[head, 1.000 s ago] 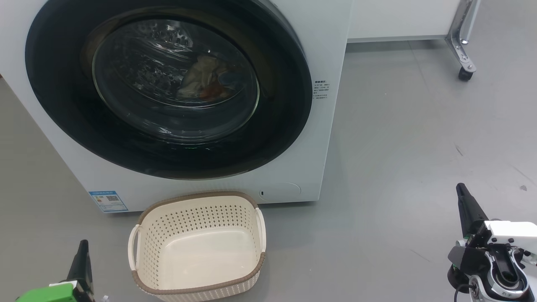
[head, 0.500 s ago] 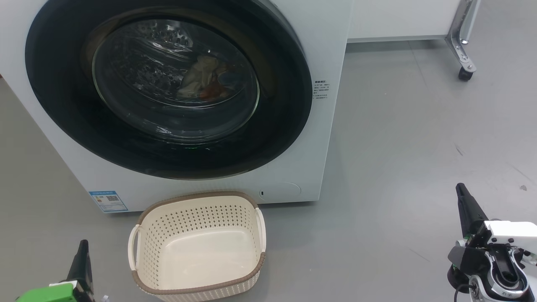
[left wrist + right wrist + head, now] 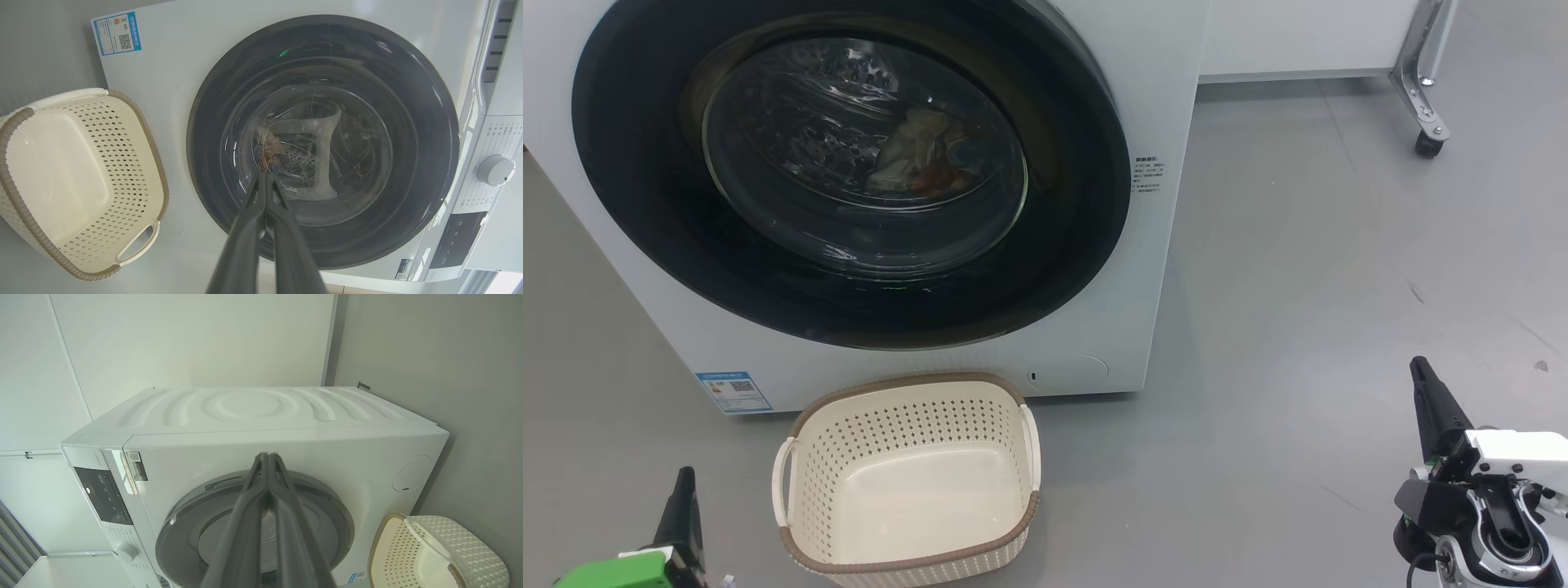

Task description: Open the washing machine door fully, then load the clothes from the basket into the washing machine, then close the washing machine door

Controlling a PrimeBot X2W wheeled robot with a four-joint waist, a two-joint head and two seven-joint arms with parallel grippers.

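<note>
Two empty tools, low and near: left gripper [image 3: 686,478] with fingers pressed together, right gripper [image 3: 1419,363] likewise pressed together, pinching nothing. Ahead of and above the left gripper, washer [image 3: 1168,98] with door [image 3: 849,302] closed against its front, to judge by the black rim lying flat on the white panel. From the left wrist, joined fingertips aimed almost straight at the glass bowl. Behind that glass, inside the drum, clothes [image 3: 919,151] as a small beige and orange-blue heap, blurred by reflections, so possibly not all of them in sight. Just beside the left gripper, on its inner side and forward toward the washer, basket [image 3: 907,425] upright on the floor, bottom bare. Well apart from the basket on its other side, right gripper, aimed at the washer's front panel, close beside the door's rim. Judged from this: all three steps apparently done, nothing left to carry. For any last press on the door: left arm nearer, push straight ahead along its fingers into the black rim. From the right, a reach across first.
</note>
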